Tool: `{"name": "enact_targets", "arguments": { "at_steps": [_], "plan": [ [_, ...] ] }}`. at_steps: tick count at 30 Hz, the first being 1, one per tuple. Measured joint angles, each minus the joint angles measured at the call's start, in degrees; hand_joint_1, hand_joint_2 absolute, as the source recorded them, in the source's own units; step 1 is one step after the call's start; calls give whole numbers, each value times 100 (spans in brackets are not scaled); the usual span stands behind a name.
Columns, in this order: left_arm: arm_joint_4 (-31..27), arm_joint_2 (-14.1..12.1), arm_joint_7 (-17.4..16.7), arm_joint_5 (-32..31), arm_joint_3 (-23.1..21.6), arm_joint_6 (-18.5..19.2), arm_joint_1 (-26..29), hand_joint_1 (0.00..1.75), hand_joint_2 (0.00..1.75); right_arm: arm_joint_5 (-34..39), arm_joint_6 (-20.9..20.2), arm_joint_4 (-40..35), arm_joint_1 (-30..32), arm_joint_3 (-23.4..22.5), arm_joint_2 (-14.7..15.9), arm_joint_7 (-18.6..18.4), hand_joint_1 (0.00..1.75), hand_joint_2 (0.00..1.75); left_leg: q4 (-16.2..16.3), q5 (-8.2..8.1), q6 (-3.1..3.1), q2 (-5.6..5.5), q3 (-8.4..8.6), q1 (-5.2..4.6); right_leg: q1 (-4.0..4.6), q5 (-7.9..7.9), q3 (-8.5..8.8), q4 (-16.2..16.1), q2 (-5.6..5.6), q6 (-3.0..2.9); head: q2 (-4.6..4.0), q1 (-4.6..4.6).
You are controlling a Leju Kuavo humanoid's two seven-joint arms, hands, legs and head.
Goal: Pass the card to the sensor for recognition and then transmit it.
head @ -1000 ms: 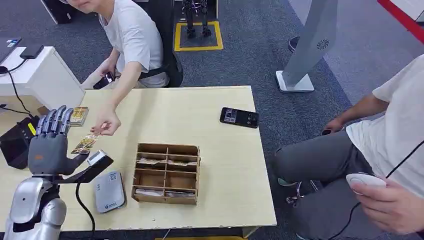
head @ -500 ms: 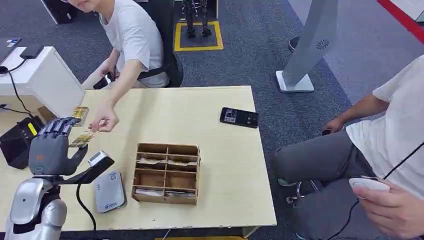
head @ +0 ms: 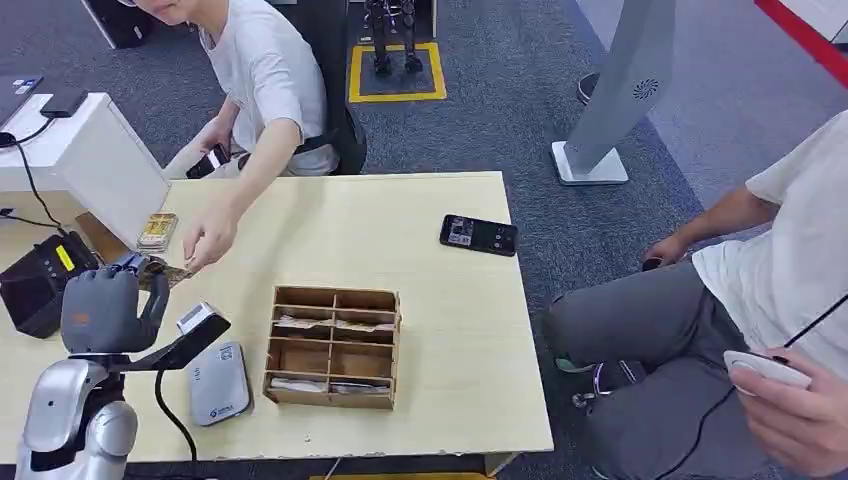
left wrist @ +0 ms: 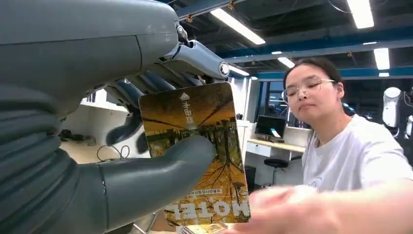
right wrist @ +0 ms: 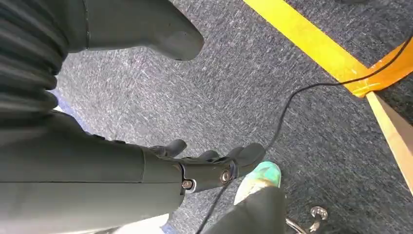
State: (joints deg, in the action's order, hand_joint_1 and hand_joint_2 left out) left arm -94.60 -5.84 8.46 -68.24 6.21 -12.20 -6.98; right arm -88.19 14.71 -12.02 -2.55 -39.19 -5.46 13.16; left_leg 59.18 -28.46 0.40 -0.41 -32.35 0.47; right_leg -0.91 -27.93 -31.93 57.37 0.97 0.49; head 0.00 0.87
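My left hand (head: 100,308) is raised over the table's left side and grips a yellow-brown hotel card (head: 170,272). In the left wrist view the card (left wrist: 204,126) is pinched between my thumb (left wrist: 146,180) and the curled fingers behind it. A seated person's hand (head: 210,243) reaches to the card's free edge; it is blurred in the wrist view (left wrist: 292,209), so I cannot tell whether it touches. My left wrist camera, with a light head (head: 197,320) on a black mount, sits just beside my hand, and a white card reader (head: 218,382) lies below it. My right hand (right wrist: 209,168) hangs over the carpet, fingers apart, holding nothing.
A wooden compartment box (head: 333,345) with cards sits mid-table. A phone (head: 478,234) lies at the far right and a card stack (head: 158,231) at the far left. A black terminal (head: 35,285) stands left of my hand. A second person sits at the right holding a white mouse (head: 770,368).
My left hand's fingers, spread and upright before, have curled down onto the card the person brought to it. The person's hand has stayed close by the card.
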Motion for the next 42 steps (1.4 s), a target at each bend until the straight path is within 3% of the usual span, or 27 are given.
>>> {"name": "enact_targets", "arguments": {
  "at_steps": [7, 11, 14, 17, 23, 30, 42],
  "plan": [
    [0, 31, 15, 15, 35, 2, 13, 175, 175, 0, 2, 0, 1, 0, 0, -24, 0, 175, 0, 0, 0, 0, 0, 0, 0, 0, 0, 0, 0, 0, 0, -2],
    [-35, 50, 203, 354, 83, 9, 14, 175, 175, 0, 35, -2, -7, 0, 0, -11, 0, 175, 0, 0, 0, 0, 0, 0, 0, 0, 0, 0, 0, 0, 0, -2],
    [-111, 89, 363, 851, 133, 185, 18, 175, 175, 0, 46, -7, -13, 0, 0, 35, 0, 175, 0, 0, 0, 0, 0, 0, 0, 0, 0, 0, 0, 0, 0, -2],
    [-175, 173, 330, 1415, 186, 621, 17, 175, 175, 0, 44, -7, -8, -2, -7, 20, 0, 175, 0, 0, 0, 0, 0, 0, 0, 0, 0, 0, 0, 0, 0, -2],
    [-249, 420, -212, 2877, 356, 1390, 51, 175, 175, 0, 24, -4, 4, -2, -9, -107, 0, 175, 0, 0, 0, 0, -1, -1, 0, 0, 0, 0, 2, 0, 0, -2],
    [-247, 540, -313, 3637, 708, 1539, 354, 175, 175, 0, 44, -7, 16, -39, -9, -61, 0, 175, -1, -1, 0, 2, -2, 0, 0, -1, -3, 0, 5, 0, 0, -2],
    [-201, 756, -247, 3685, 1049, 1524, 820, 175, 175, 4, 44, -7, 21, -70, -9, -35, 0, 175, 0, -1, 0, 1, -5, 0, 0, -1, -3, 0, 2, 1, 0, -2]
  ]
}}
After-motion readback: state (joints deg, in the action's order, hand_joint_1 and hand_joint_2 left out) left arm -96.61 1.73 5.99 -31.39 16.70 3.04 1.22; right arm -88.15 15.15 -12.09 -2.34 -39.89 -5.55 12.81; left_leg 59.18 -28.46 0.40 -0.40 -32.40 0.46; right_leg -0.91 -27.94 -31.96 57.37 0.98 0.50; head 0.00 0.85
